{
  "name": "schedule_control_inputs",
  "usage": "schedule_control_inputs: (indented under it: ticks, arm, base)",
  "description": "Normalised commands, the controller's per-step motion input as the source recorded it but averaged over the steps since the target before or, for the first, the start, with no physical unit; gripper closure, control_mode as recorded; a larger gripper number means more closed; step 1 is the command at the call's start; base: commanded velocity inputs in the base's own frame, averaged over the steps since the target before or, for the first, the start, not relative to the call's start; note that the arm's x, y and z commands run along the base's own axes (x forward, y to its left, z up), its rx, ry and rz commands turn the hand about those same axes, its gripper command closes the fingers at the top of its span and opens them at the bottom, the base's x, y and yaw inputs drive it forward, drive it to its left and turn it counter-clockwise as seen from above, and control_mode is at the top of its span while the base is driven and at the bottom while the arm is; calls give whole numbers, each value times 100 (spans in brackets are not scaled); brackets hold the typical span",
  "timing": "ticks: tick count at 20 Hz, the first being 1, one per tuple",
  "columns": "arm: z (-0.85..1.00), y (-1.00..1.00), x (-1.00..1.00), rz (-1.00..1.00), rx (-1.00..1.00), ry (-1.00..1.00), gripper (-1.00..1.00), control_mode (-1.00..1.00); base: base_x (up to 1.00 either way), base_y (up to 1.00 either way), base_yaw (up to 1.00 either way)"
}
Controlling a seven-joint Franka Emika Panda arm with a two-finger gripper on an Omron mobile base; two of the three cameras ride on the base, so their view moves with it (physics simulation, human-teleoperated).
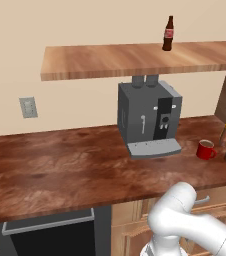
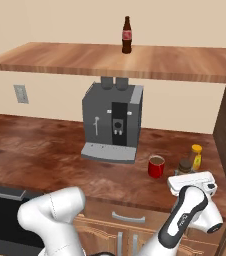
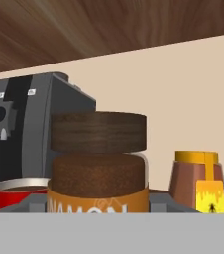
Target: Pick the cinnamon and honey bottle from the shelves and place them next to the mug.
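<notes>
Gripping the cinnamon (image 3: pixel 98 163), the tool (image 2: pixel 191 181) holds it between mug (image 2: pixel 156 166) and honey bottle (image 2: pixel 197 156).

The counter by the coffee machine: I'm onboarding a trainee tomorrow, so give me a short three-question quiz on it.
1. True or false: the honey bottle stands on the counter.
2. What remains on the shelf? A) the brown glass bottle with a red label B) a kettle C) a plate
3. Fill in: the gripper is shut on the ____, right of the red mug.

Key: 1 true; 2 A; 3 cinnamon jar, whose lid fills the hand view in front of the coffee machine.
</notes>
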Motion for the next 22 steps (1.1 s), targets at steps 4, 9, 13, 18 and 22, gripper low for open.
schedule_control_inputs:
  ticks: [4, 9, 13, 18, 22]
  arm:
    - [-29, 0, 0, 0, 0, 0, 100, -100]
    - [-26, 0, 0, 0, 0, 0, -100, -100]
    - [-23, 0, 0, 0, 0, 0, -100, -100]
    - [-14, 0, 0, 0, 0, 0, -100, -100]
    - [-7, -3, -1, 0, 0, 0, -100, -100]
  base:
    - [0, 0, 0]
    - [0, 0, 0]
    - [0, 0, 0]
    - [0, 0, 0]
    - [0, 0, 0]
